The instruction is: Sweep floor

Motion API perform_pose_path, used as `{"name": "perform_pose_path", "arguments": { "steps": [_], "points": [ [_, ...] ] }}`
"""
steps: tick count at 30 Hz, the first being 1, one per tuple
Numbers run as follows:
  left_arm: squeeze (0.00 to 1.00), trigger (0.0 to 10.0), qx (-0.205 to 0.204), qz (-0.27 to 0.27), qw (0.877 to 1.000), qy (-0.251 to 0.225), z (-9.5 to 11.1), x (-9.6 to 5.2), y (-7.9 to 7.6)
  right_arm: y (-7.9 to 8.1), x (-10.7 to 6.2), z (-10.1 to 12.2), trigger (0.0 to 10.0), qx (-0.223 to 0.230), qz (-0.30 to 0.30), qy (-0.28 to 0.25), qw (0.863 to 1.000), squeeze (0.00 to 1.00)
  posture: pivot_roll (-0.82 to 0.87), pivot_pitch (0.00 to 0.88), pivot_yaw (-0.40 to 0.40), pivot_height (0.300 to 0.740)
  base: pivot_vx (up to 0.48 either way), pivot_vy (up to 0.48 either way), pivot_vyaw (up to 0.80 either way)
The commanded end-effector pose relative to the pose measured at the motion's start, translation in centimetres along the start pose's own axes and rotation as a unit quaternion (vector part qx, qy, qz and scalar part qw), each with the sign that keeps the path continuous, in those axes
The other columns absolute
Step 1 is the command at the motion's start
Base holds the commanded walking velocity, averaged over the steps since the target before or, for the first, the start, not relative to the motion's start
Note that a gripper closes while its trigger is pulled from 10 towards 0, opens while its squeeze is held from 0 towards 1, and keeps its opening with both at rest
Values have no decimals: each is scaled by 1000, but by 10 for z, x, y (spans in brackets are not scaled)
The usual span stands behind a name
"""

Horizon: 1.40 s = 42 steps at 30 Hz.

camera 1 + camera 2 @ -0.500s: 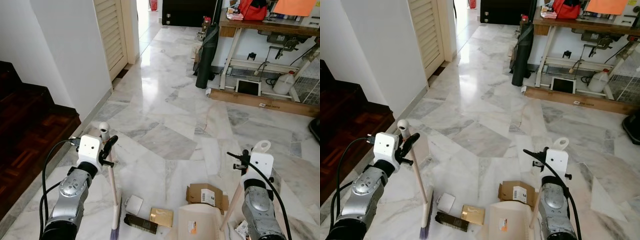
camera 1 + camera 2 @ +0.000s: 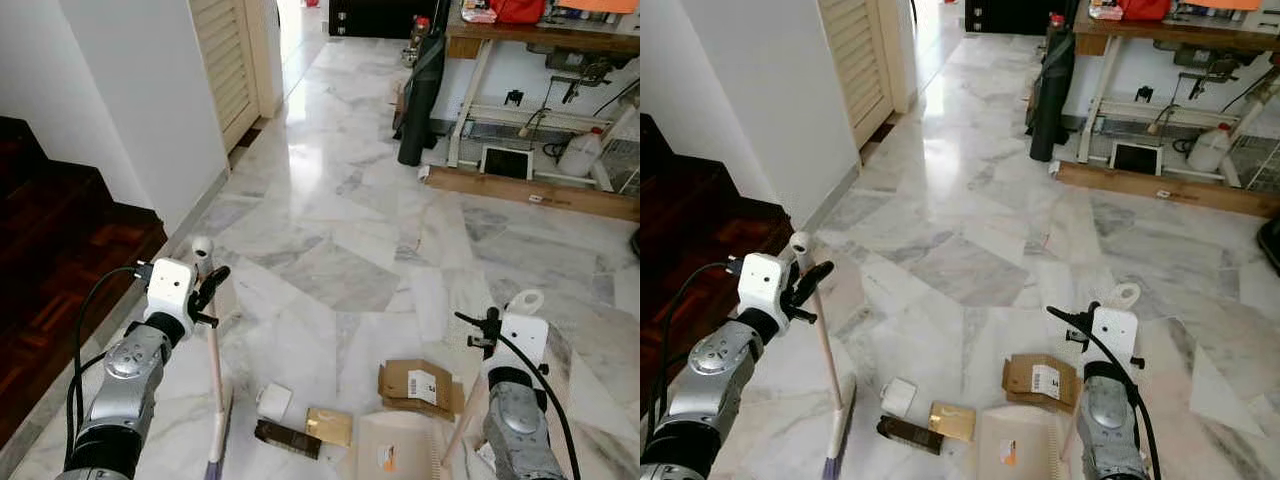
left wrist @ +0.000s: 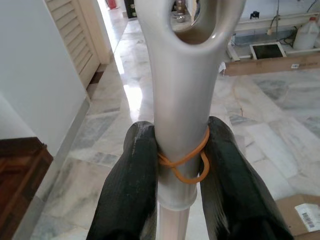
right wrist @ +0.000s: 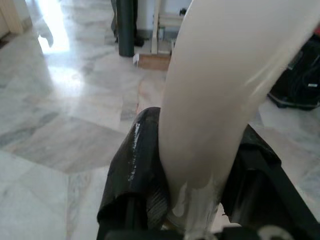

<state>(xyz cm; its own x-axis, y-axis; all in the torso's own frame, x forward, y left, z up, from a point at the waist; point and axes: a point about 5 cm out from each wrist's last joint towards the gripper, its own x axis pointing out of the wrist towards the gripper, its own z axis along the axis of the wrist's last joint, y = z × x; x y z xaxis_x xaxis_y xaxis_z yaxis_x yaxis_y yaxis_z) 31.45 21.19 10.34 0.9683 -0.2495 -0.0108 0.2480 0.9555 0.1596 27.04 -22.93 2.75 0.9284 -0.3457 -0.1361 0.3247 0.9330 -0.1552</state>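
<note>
My left gripper is shut on the broom handle near its grey top; the pale stick runs down to the bristle head on the marble floor. In the left wrist view both black fingers clamp the grey handle, which has an orange rubber band round it. My right gripper is shut on the white dustpan handle. The cream dustpan rests on the floor before me. Litter lies by it: a brown cardboard piece, a gold box, a dark packet and a small white box.
A dark wooden stair and white wall stand at my left. A louvred door is beyond. At the back right is a workbench with a dark rolled bag, a plank and a jug.
The camera has tilted down a little, so the whole scene has shifted. The broom head has swung slightly left of the litter. Both grips are unchanged.
</note>
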Motion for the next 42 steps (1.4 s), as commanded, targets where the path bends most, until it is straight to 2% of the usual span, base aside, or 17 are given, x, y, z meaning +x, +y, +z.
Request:
{"name": "perform_pose_path", "arguments": {
  "steps": [1,4,13,16,17,24,26,28,34,37,40,42],
  "points": [
    [0,10000,7,-2,1000,-6,5,-3,4,1,-1,-3,10000,-3,-1,4,1000,0,109,77,39,740,0,0,0],
    [0,10000,7,-3,1000,-5,4,-5,5,2,-3,-7,10000,2,2,11,1000,0,112,79,40,740,0,0,0],
    [0,10000,5,-4,1000,0,6,-6,9,7,-9,-28,10000,29,4,75,997,0,130,74,52,740,0,0,0],
    [0,10000,-2,-2,1000,2,7,-6,12,9,-9,-37,10000,19,14,121,992,0,128,66,52,740,0,0,0],
    [0,10000,-2,-1,1000,3,8,-5,13,12,-10,-42,10000,13,28,152,988,0,124,63,49,740,0,0,0],
    [0,10000,-6,0,1000,2,9,-2,13,12,-9,-49,10000,-6,24,198,980,0,128,56,45,740,0,0,0],
    [0,10000,-9,-2,1000,1,9,0,11,16,-8,-52,10000,-7,41,246,968,0,123,50,39,740,0,0,0],
    [0,10000,-10,-3,1000,1,9,0,11,19,-7,-51,10000,-15,51,256,965,0,122,49,37,740,0,0,0],
    [0,10000,-12,-3,1000,0,9,1,10,18,1,-40,10000,-4,34,236,971,0,123,45,34,740,0,0,0],
    [0,10000,-13,-3,1000,-1,9,1,10,19,9,-22,10000,20,28,176,984,0,124,44,34,740,0,0,0],
    [0,10000,-13,-3,1000,-1,9,1,10,19,12,-14,10000,25,26,148,988,0,123,43,34,740,0,0,0],
    [0,10000,-12,-4,1000,-2,10,1,9,18,17,0,10000,41,18,101,994,0,125,41,35,740,0,0,0]
  ]
}}
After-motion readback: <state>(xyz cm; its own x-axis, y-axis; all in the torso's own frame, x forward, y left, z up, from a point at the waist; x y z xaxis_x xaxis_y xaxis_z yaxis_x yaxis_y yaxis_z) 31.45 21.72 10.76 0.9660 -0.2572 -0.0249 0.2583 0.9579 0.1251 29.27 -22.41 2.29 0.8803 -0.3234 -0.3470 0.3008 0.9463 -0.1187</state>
